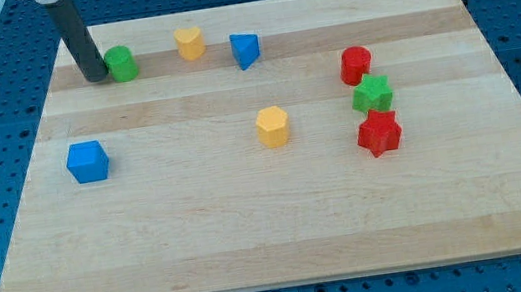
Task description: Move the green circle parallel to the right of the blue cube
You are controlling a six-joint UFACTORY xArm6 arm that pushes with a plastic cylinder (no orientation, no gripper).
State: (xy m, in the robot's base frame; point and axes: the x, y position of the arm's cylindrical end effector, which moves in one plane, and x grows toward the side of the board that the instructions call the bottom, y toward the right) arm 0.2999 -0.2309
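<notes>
My tip (pixel 96 78) rests on the board at the far left, touching or just beside the left side of the green circle (pixel 121 63); being a bare rod it clasps nothing and can only push. The green circle sits in the far row, with a yellow block (pixel 189 42) to its right and a blue triangle (pixel 245 49) beyond that. The blue cube (pixel 88 161) lies nearer and a little left of the circle, with open board to its right. A yellow hexagon (pixel 273 125) stands mid-board, and a red cylinder (pixel 356 64), green star (pixel 372 94) and red star (pixel 379 133) cluster well to the right. From this side, I judge a push would drive the circle rightward toward the yellow block instead of nearer, and a round block may slip off the rod
</notes>
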